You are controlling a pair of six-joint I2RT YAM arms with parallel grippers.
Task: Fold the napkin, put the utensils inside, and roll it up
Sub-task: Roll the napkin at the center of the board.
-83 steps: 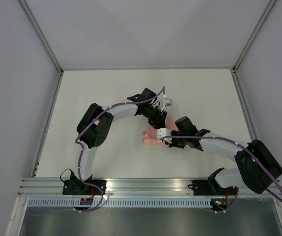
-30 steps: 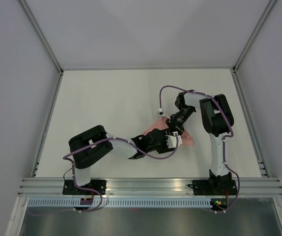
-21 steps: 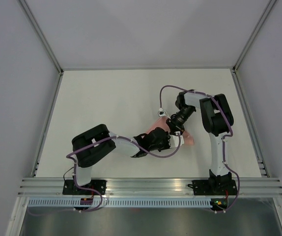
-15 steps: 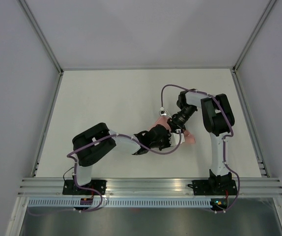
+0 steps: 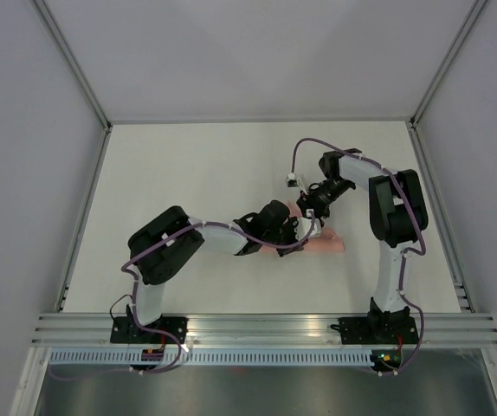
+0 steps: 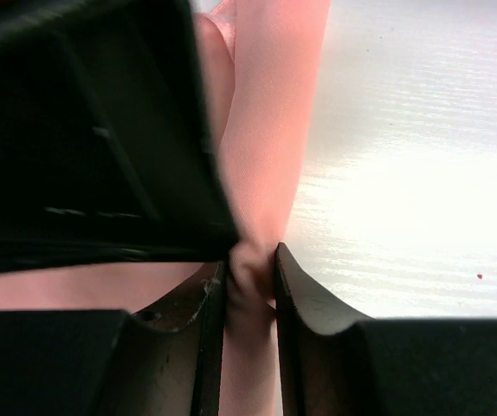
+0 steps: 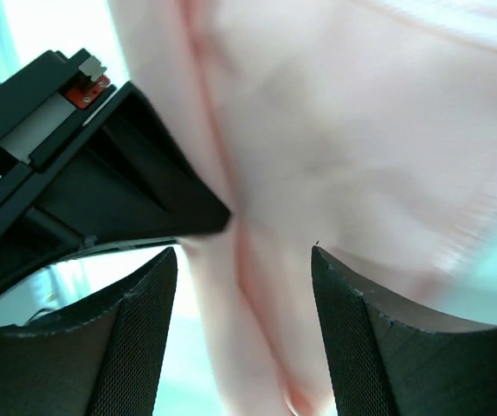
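Pink napkin (image 6: 266, 130) looks thin, soft & slippy, prob best grabbed at an edge. Now left fingers (image 6: 309, 338) pinch its fold; right fingers (image 7: 136, 347) spread, holding nothing.

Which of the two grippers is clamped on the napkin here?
The left gripper: it pinches a fold of the pink napkin, while the right gripper has its jaws standing apart over it.

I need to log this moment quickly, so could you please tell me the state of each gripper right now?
Left gripper: closed, pinching a fold of the napkin.
Right gripper: open, holding nothing, napkin in front of it.
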